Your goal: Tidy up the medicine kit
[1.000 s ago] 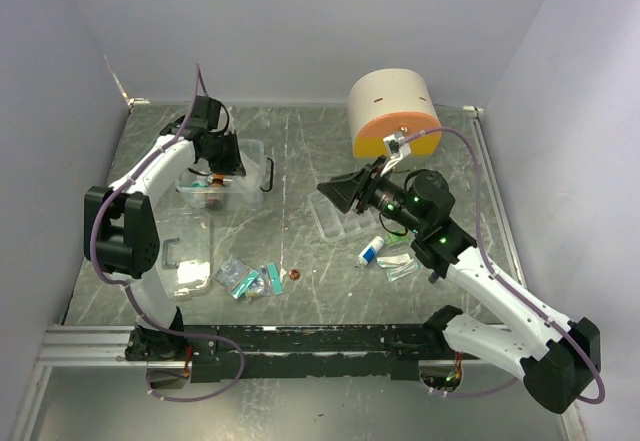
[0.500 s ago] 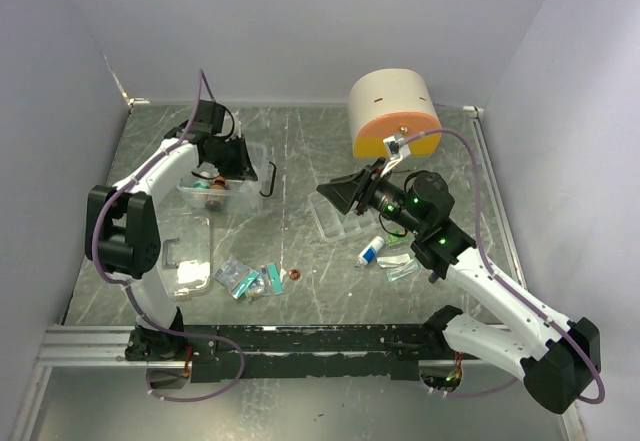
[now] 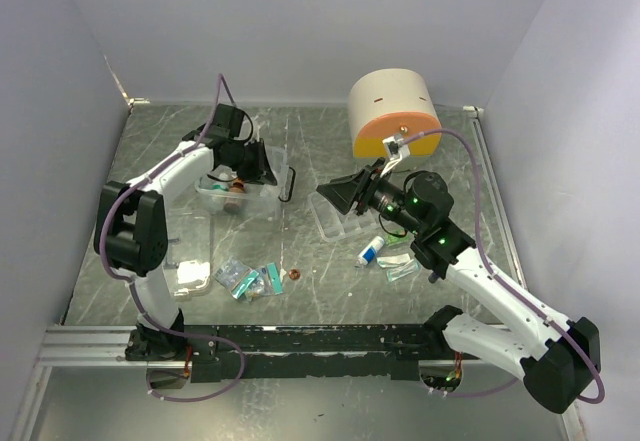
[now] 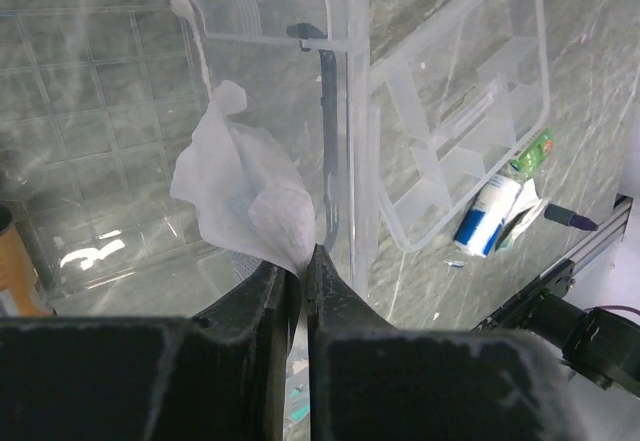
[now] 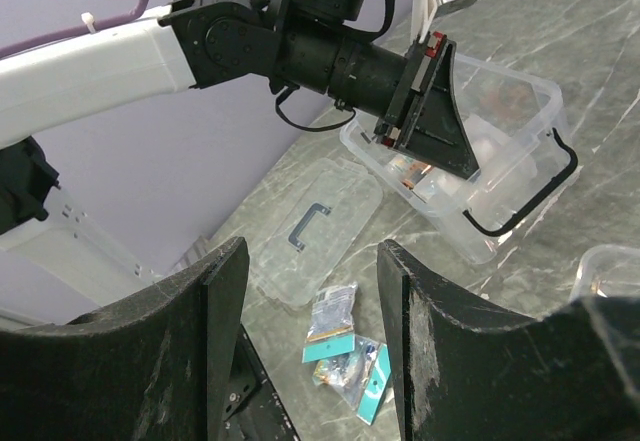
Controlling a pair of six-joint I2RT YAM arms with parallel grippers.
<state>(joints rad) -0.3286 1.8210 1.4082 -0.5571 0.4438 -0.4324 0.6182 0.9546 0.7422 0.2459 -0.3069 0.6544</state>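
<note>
You're at the packing step: the left gripper point(image 4: 302, 261) has its jaws clamped on a white wad point(image 4: 235, 186), held low inside the clear bin point(image 3: 222, 201) on the bench. The next move calls for releasing it there. The right gripper point(image 5: 310, 261) hovers near the compartment tray point(image 3: 335, 223), jaws apart.

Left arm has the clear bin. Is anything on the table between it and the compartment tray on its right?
Nothing loose shows there. Between the clear bin and the compartment tray only a strip of table is visible. The bin's own black handle hangs on that side, as the left wrist view also shows.
</note>
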